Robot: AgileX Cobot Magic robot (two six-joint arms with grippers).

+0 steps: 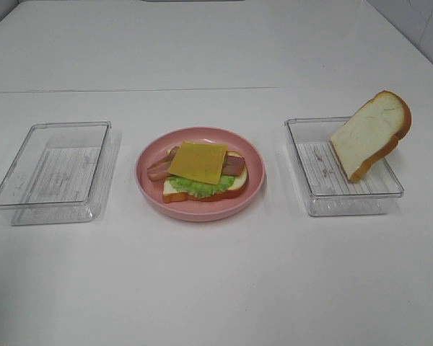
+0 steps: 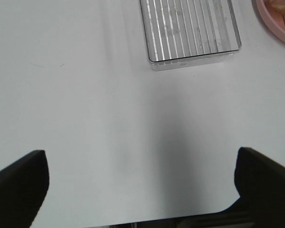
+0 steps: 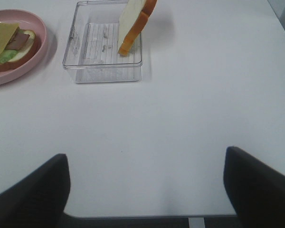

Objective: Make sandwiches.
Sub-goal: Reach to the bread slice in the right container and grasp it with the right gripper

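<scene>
Sandwich (image 1: 200,173) on the pink plate (image 1: 254,189) just needs its top slice, and that's a right-arm job

Last bread slice (image 1: 370,135) is propped on edge in the clear tray (image 1: 346,200) right of the plate, leaning on the far right wall, crust up. From the right gripper (image 3: 145,190) it's ahead and a bit left; the left gripper (image 2: 141,183) only faces the empty tray (image 2: 190,33). Both have jaws spread wide, holding nothing, so I'd guess right grabs it

Bits cut off or covered

Cheese square (image 1: 198,161) hides most of the bacon strips (image 1: 233,165); the pink plate (image 2: 275,19) and each gripper's fingers (image 3: 31,190) run off the wrist views' edges.
</scene>
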